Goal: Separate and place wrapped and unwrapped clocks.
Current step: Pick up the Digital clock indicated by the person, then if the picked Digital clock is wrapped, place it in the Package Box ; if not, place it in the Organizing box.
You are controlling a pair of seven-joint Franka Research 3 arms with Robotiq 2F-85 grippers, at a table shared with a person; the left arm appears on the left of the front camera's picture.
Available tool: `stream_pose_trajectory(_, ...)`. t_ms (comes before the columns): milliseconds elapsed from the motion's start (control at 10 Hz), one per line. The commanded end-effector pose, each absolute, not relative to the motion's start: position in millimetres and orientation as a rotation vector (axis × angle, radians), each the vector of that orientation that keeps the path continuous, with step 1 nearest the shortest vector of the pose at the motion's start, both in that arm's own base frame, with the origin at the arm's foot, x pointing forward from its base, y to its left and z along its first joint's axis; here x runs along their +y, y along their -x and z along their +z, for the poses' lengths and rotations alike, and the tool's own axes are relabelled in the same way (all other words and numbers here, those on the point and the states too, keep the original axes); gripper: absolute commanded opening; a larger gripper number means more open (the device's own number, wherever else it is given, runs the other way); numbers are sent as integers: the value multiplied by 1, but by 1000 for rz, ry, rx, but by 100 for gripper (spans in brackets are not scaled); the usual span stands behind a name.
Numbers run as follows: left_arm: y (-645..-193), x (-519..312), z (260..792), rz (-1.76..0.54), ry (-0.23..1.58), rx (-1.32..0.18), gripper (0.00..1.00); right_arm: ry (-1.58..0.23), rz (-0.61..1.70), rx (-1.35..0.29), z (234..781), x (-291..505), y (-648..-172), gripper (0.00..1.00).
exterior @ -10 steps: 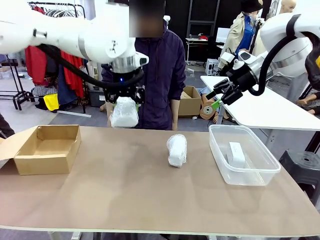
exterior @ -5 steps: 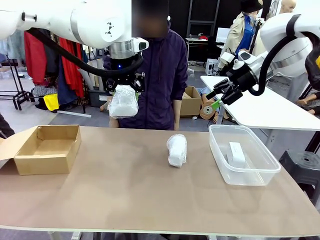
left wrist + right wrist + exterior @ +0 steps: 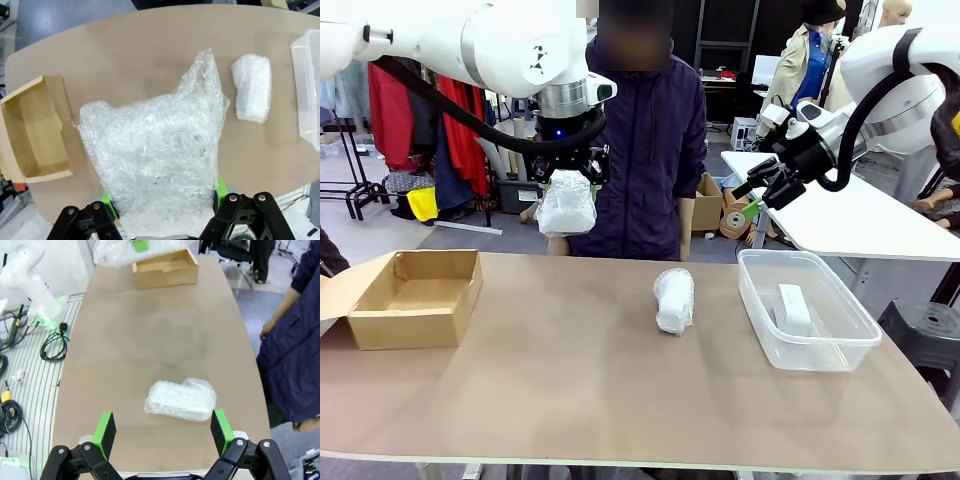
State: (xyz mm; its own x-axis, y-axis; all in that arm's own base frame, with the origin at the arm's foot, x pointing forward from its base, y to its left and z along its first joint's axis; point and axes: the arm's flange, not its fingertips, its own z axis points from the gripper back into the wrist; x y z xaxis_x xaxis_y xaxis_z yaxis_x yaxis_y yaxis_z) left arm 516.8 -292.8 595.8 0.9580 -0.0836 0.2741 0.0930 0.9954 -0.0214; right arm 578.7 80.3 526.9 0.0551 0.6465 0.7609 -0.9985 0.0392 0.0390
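Left fingers, left wrist view: the left fingers [image 3: 218,187] pinch the held wrapped clock [image 3: 155,165] from both sides, green pads pressed into its crinkly wrap at the 6 o'clock edge.
Held bundle, left wrist view: it hangs clear above the tabletop [image 3: 140,55], and a loose peak of wrap points to 12 o'clock.
Second bundle, left wrist view: the lying wrapped clock [image 3: 251,87] rests on the tabletop at 2 o'clock of the held one.
Box, left wrist view: the open cardboard box [image 3: 37,132] sits at 9 o'clock.
Bin, left wrist view: the clear bin [image 3: 307,90] shows at the 3 o'clock edge, near the lying wrapped clock.
Right fingers, right wrist view: the right fingers [image 3: 104,432] are spread wide with only air between them, high above the tabletop.
Second bundle, right wrist view: the lying wrapped clock is on the tabletop at 12 o'clock of the green pads, untouched.
Box, right wrist view: the cardboard box is at 12 o'clock at the far end, with the held wrapped clock at the top edge.
Person, right wrist view: a person [image 3: 295,350] in a dark sleeve stands at 3 o'clock.
Held bundle, front view: the held wrapped clock is in the air at 11 o'clock of the lying one, between the cardboard box and the middle.
Bare block, front view: the unwrapped clock [image 3: 792,308] lies inside the clear bin, at 3 o'clock of the lying wrapped clock.
Right fingers, front view: they hang at 12 o'clock above the clear bin, well apart from it.
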Motion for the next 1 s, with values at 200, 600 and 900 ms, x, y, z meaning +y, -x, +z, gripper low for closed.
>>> stream_pose_trajectory(200, -516, -292, 596, -89, 33, -275, 0, -681, 1414, -655, 529, 80, -577, 100)
stream_pose_trajectory(600, -516, -292, 596, -89, 33, -275, 0, -681, 1414, -655, 529, 80, -577, 100)
stream_pose_trajectory(900, -516, -292, 596, -89, 33, -275, 0, -681, 1414, -655, 529, 80, -577, 100)
